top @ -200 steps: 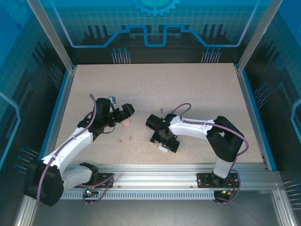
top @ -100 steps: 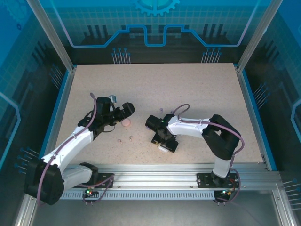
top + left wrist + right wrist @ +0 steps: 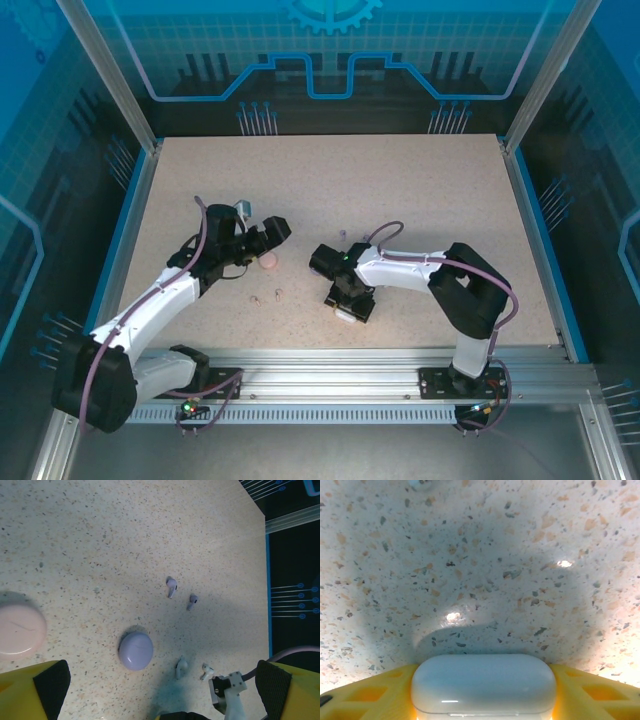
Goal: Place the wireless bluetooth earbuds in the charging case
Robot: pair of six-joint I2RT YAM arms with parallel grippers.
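right gripper: looks like it's pinching the white case, lid closed
left gripper: spread wide, empty
purple case: closed, sitting on the table, purple earbuds loose beyond it

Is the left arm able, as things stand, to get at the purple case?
Probably no, the right arm is over it. The left gripper hangs open to the left of the purple case, which lies alone on the table, apart from the pink case and the earbuds.

The bench is light brown with tiny dark dots. A blue strip runs down its left edge and another blue strip down its right edge. A shiny metal rail lies along the near edge. A blue wall stands behind the far edge.
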